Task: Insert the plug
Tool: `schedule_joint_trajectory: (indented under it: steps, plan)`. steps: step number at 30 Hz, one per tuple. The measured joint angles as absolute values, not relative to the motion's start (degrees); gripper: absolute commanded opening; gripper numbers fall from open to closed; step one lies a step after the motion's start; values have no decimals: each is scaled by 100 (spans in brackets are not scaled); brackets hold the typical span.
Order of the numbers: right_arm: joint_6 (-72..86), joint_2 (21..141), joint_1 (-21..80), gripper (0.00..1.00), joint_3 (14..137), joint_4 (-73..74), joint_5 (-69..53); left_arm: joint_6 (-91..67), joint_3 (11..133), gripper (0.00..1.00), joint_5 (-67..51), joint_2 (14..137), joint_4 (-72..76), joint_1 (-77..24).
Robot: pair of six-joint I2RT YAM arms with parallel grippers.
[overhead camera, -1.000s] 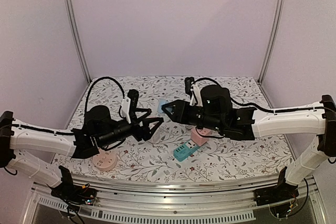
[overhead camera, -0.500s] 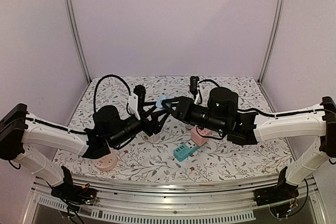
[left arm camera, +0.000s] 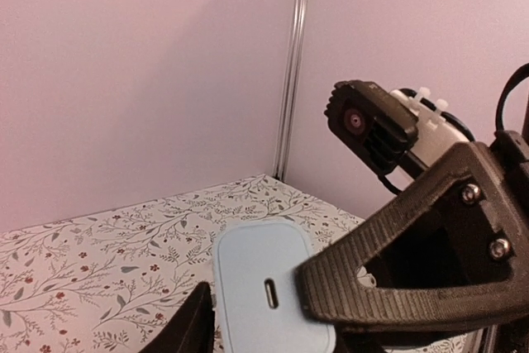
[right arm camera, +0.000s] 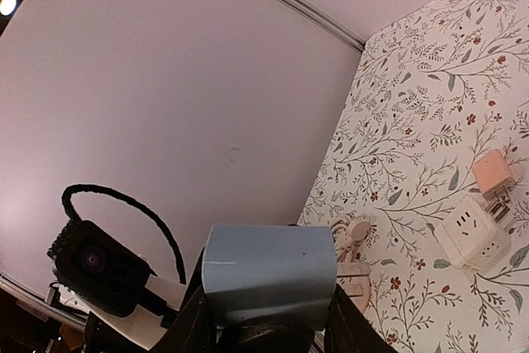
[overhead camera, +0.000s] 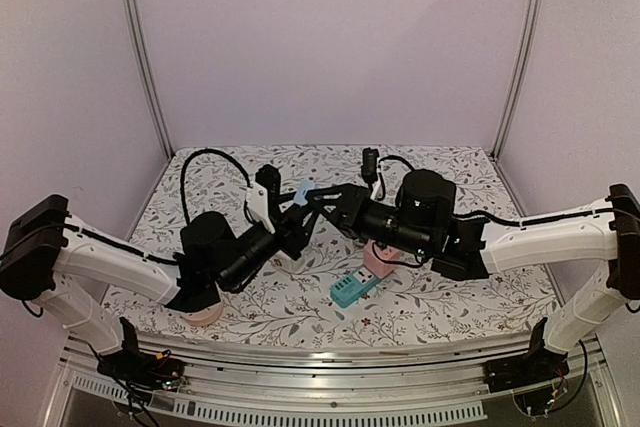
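The plug [overhead camera: 303,190] is a light blue block held in the air above the middle of the table. My right gripper [overhead camera: 314,198] is shut on it from the right. In the right wrist view the plug [right arm camera: 269,274] sits between the two dark fingers of the right gripper [right arm camera: 264,316]. My left gripper [overhead camera: 297,210] has come in from the left and is closed on the same plug. In the left wrist view the plug's face [left arm camera: 269,295] shows a small slot. One finger [left arm camera: 186,326] presses its left edge, and the right gripper's ribbed finger [left arm camera: 397,274] covers its right side.
A teal socket block [overhead camera: 355,289] and a pink adapter [overhead camera: 378,259] lie on the floral table below the right arm. A round pink socket [overhead camera: 203,313] sits under the left arm. A white cube socket [right arm camera: 473,236] and a small pink plug [right arm camera: 494,173] lie further off.
My left arm has moved right and up to the plug, and its jaws have narrowed from wide open onto it. The right gripper has lifted slightly, still holding the plug.
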State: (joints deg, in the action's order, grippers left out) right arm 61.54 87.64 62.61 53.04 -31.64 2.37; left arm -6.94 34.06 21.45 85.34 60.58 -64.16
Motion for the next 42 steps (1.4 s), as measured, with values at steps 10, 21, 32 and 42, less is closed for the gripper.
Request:
schedule_joint_trajectory:
  steps: [10,21,32,42]
  plan:
    - [6300,8772,6261,46,5218,-3341,185,-316,3406,2,2327,8593,6233,-6484]
    - [6049,8702,6263,99,5048,-3087,180,-123,3208,0,2045,8095,5784,-6504]
    - [4563,7625,6281,99,4984,-989,1173,-392,2930,0,1345,6893,4202,-6521]
    - [3524,6580,6281,99,4569,244,2652,-1017,2943,0,947,7312,3590,-6534]
